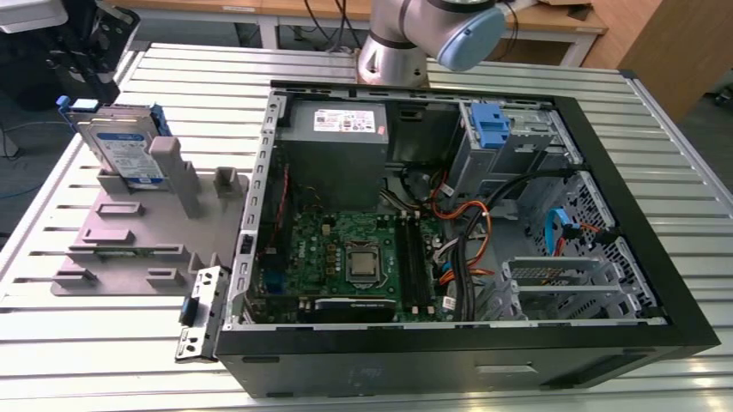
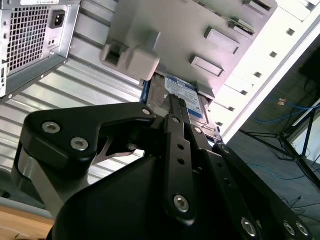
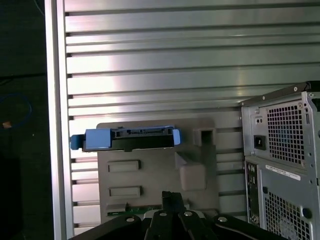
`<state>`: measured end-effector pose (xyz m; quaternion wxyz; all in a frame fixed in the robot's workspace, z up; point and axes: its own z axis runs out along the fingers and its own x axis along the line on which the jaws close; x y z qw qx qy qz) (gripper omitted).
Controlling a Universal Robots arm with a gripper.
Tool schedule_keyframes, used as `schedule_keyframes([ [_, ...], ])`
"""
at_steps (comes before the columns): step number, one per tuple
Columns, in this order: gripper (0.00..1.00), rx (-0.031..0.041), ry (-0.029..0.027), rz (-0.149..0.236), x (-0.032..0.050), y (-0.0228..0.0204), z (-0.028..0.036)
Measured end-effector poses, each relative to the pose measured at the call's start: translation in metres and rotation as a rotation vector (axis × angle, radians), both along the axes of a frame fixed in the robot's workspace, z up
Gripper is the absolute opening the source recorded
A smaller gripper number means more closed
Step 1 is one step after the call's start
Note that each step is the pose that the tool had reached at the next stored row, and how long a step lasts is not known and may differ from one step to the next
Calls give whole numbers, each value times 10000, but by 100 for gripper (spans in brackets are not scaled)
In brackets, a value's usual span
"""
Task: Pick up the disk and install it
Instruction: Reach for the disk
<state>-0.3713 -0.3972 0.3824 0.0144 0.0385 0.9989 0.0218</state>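
Observation:
The disk [image 1: 120, 150] is a silver drive with a white-and-blue label and blue rails. It stands on edge in a grey holder [image 1: 149, 232] at the exterior view's left, beside the open computer case. In the first wrist view the disk [image 3: 127, 139] shows edge-on, with my gripper [image 3: 172, 200] well clear of it and shut on nothing. In the second wrist view the disk [image 2: 182, 95] shows past the gripper [image 2: 174, 107].
The open computer case [image 1: 624, 120] holds a grey power-supply box [image 1: 338, 120], a motherboard [image 1: 343, 257], cables and a bare blue bracket [image 1: 490, 129] in the drive cage. A small metal bracket [image 1: 197, 322] lies by the case's near corner. The arm's elbow [image 1: 458, 34] hangs over the table's far side.

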Motion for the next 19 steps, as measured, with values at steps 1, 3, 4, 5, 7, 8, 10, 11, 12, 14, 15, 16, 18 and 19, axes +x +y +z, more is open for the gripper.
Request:
schedule_keyframes([
  [1, 11, 0, 0, -1, -20, 0, -1],
  [3, 11, 0, 0, -1, -59, 1, -3],
  [4, 11, 0, 1, -2, -78, 1, -4],
  [5, 11, -1, 1, -2, -96, 2, -5],
  [7, 11, 0, 0, -3, -131, 2, -7],
  [8, 11, 0, 0, -3, -147, 2, -8],
  [10, 11, 0, 0, -3, -171, 2, -9],
  [11, 11, 0, 0, -5, -177, 2, -8],
  [12, 11, 0, 0, -4, -181, 1, -8],
  [14, 11, 0, 0, -7, -186, 2, -8],
  [15, 11, 0, 0, -6, -188, 2, -9],
  [16, 11, 0, 0, -6, -188, 2, -8],
  [18, 11, 0, 0, -7, -189, 2, -9],
  [19, 11, 0, 0, -6, -189, 2, -9],
])
